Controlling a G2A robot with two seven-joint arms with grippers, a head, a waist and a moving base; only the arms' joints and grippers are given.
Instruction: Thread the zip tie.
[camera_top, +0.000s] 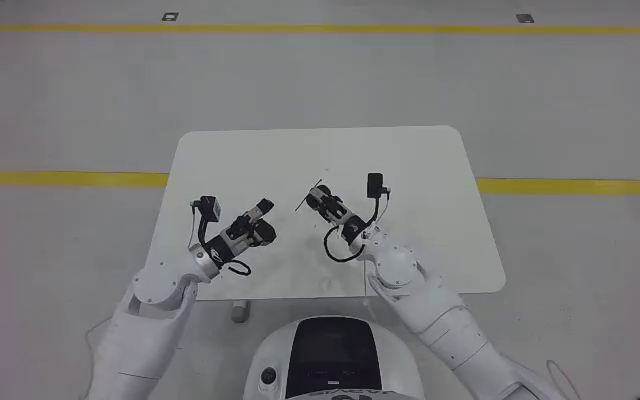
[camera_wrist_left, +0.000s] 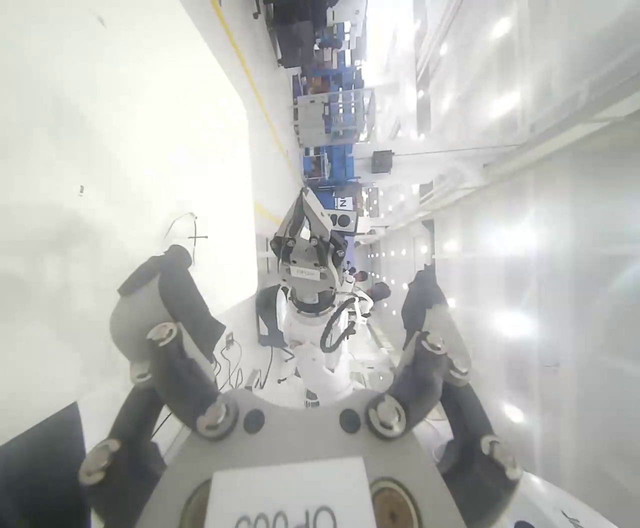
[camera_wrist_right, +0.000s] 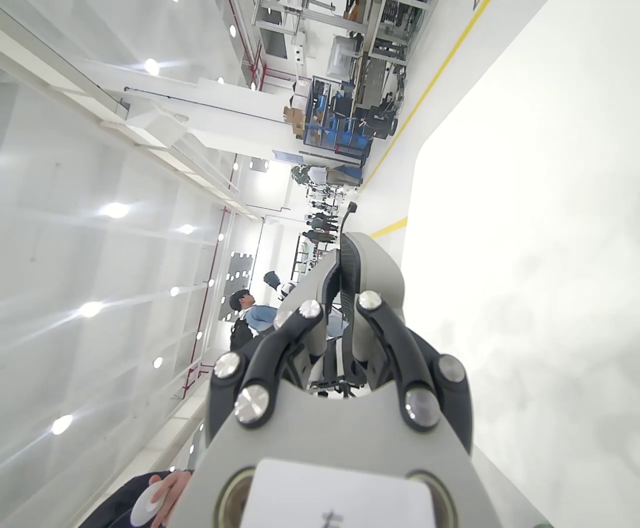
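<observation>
A thin black zip tie (camera_top: 308, 196) sticks out crosswise at the tips of my right gripper (camera_top: 318, 198), just above the middle of the white table (camera_top: 420, 180). In the right wrist view the right gripper (camera_wrist_right: 345, 240) is shut, and a short black end of the zip tie (camera_wrist_right: 350, 211) pokes out past its fingertips. My left gripper (camera_top: 268, 220) hangs a little to the left, facing the right one, open with nothing in it. In the left wrist view the fingers (camera_wrist_left: 165, 280) are spread wide, with the right gripper (camera_wrist_left: 305, 197) beyond them. A thin dark line (camera_wrist_left: 184, 224) lies against the table; zip tie or shadow, I cannot tell.
The table's far half and right side (camera_top: 440, 230) are bare white surface. Its rounded far corner (camera_wrist_right: 425, 145) and edge drop to a grey floor with a yellow line (camera_top: 80, 179). Both arms hang over the near half of the table.
</observation>
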